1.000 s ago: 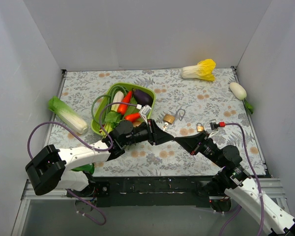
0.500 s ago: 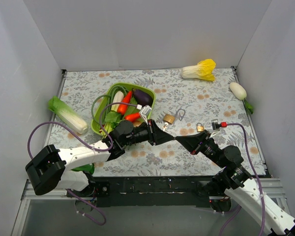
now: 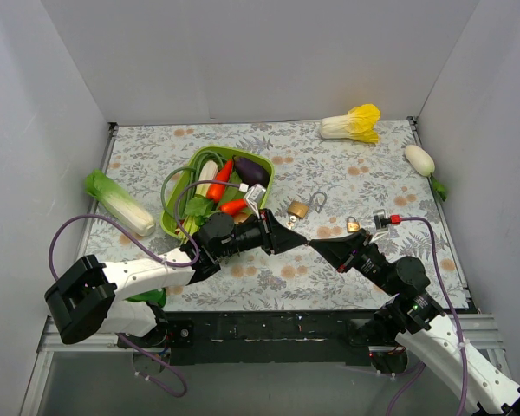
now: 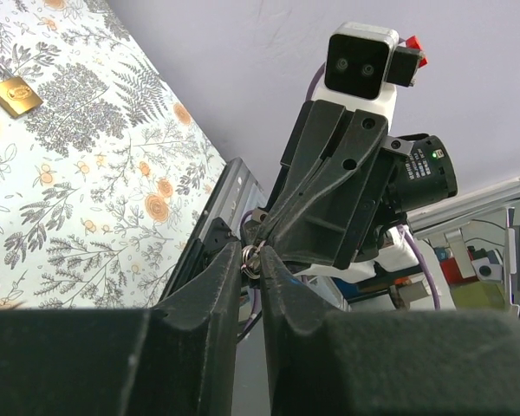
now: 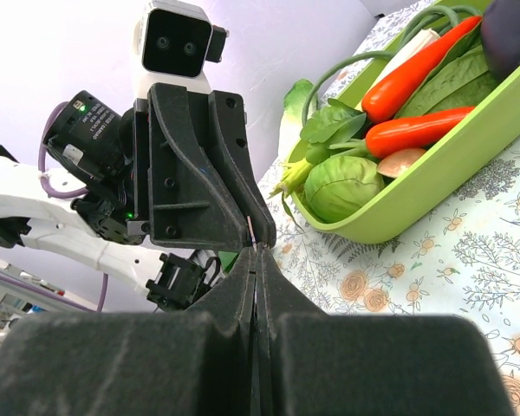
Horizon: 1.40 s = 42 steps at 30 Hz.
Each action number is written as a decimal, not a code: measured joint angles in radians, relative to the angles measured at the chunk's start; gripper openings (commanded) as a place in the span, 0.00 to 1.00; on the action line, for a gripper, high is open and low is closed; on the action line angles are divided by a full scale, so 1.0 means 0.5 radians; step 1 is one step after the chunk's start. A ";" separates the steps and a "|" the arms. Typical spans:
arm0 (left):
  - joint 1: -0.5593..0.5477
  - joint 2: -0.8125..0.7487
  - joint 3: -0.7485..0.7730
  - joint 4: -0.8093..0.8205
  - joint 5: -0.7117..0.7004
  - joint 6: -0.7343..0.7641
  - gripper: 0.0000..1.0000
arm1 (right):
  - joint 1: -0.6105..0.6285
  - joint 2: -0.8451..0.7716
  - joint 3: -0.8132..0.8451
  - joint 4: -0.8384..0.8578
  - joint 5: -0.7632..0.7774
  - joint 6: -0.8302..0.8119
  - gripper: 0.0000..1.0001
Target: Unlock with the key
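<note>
Right gripper (image 3: 317, 247) held still, fingers together, tip meeting left gripper (image 3: 296, 240), which clamps the key (image 4: 251, 258). Green tray (image 3: 262, 161) holds carrots (image 3: 223, 180), eggplant (image 3: 251, 171), greens (image 3: 195, 208). Key axis too small to read.

place: lab robot cell | white enclosure walls (image 3: 243, 61) | floral-cloth table (image 3: 373, 178)

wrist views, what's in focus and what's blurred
Left wrist view: its own jaws are dark and soft, the key a small glint between them, the padlock sharp. Right wrist view: its jaws blur into one dark mass; the green tray is crisp.
</note>
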 measured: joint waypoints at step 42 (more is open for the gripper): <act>-0.005 -0.130 0.082 -0.692 0.623 0.772 0.00 | 0.004 0.188 0.265 -0.465 -0.622 -0.347 0.40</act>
